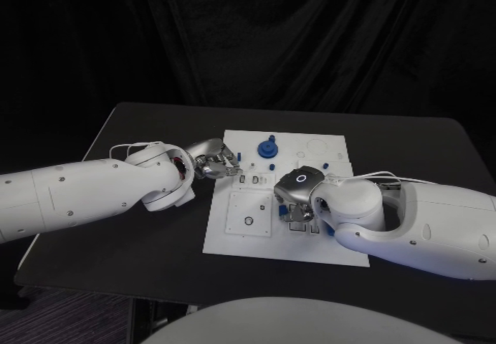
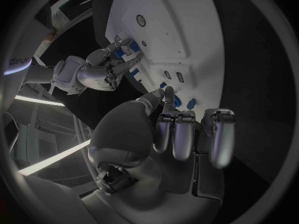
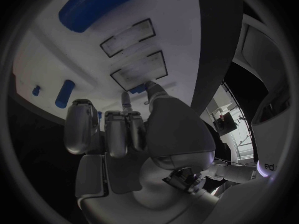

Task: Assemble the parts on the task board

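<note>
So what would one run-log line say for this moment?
left hand: at task board left edge, nothing visibly held | right hand: over board middle, pinching small blue part

Two bulky white arms, glossy and rounded, dotted with small dark screws. A thin white cable loops over each wrist. The left hand (image 1: 215,160) and right hand (image 1: 297,195) are silver metal with shiny jointed fingers; the right wrist carries a round cap with a glowing ring
</note>
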`<state>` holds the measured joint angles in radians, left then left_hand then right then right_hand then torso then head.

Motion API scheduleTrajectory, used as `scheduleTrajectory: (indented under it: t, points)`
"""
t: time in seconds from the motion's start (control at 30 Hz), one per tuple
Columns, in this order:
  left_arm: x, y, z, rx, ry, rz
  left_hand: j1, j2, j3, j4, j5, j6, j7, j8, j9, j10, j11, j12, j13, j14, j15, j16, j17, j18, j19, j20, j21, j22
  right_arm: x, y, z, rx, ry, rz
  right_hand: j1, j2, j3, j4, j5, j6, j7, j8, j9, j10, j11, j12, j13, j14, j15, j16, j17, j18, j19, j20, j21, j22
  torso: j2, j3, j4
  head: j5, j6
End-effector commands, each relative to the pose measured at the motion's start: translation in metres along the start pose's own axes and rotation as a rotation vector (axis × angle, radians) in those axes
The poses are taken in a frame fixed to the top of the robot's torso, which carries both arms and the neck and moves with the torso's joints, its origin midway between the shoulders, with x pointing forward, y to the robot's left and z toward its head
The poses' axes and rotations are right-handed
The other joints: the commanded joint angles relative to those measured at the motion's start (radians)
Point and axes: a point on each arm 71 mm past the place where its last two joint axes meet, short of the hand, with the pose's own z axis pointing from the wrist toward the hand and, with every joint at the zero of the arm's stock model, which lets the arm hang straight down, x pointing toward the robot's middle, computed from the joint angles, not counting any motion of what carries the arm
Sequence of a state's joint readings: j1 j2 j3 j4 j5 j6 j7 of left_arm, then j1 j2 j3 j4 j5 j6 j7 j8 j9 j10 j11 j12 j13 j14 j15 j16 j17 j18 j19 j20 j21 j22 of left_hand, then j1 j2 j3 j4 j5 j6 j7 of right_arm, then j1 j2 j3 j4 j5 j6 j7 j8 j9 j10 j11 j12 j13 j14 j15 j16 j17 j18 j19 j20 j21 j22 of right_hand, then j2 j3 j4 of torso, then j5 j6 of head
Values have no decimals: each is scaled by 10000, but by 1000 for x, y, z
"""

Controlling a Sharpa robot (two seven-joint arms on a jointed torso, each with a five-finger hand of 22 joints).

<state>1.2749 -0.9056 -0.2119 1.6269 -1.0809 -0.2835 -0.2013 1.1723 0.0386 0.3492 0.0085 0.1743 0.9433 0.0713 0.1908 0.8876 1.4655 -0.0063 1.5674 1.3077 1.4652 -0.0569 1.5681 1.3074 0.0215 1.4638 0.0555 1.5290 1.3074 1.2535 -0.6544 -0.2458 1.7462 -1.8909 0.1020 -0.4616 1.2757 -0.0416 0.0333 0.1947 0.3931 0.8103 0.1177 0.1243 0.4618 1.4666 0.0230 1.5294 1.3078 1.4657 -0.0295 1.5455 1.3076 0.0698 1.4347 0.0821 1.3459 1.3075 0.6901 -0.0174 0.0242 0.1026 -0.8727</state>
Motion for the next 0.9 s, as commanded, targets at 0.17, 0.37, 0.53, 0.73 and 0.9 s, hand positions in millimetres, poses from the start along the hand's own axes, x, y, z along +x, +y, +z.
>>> scheduleTrajectory:
  t: [0.17,0.37,0.53,0.73,0.9]
  points:
    - [6,-1,1,42,294,-6,-113,50,12,80,22,-40,14,3,12,1053,80,34,2631,1056,70,27,2634,39,329,74,-78,1788,5,-1,2,153,164,-110,209,-90,599,-337,1012,127,-58,293,421,221,-7,-51,1731,781,-28,-31,2203,-113,-69,-28,-34,1870,2,6,7,-9,1]
    - [8,0,0,15,373,-16,-121,50,8,87,24,-41,14,3,12,1053,81,34,2631,1056,71,27,2634,45,311,75,-91,1766,5,-3,4,279,-226,122,192,-302,2098,-699,2193,450,-101,859,975,312,-74,-17,1855,822,-66,12,2266,-135,-21,-92,95,1901,1,7,8,-3,1]
    - [9,1,0,-4,399,-27,-124,50,7,90,25,-41,14,2,13,1053,81,34,2631,1056,72,27,2634,48,302,75,-97,1757,2,-7,4,442,-829,532,-48,-418,2848,-886,2546,581,-137,1239,1349,373,-46,10,1919,828,-69,18,2274,-148,0,-79,156,1913,-1,9,2,45,1]
    - [10,3,0,-46,430,-31,-124,50,7,90,25,-41,14,2,13,1053,81,34,2631,1056,72,27,2634,49,299,75,-99,1754,1,-12,3,566,-1263,1369,-264,-394,3218,-981,2437,800,-166,1558,1630,404,27,22,1946,835,-18,23,2280,-156,16,-42,197,1921,-7,12,3,47,1]
    - [11,3,0,-72,434,-34,-120,57,13,89,33,-40,8,3,16,1053,80,34,2631,1056,72,27,2634,52,290,77,-106,1744,-2,-17,2,745,-1549,1993,-522,-411,3338,-973,2090,913,-197,1733,1798,426,26,30,1962,836,-14,22,2277,-155,21,-23,215,1921,-4,11,4,55,1]
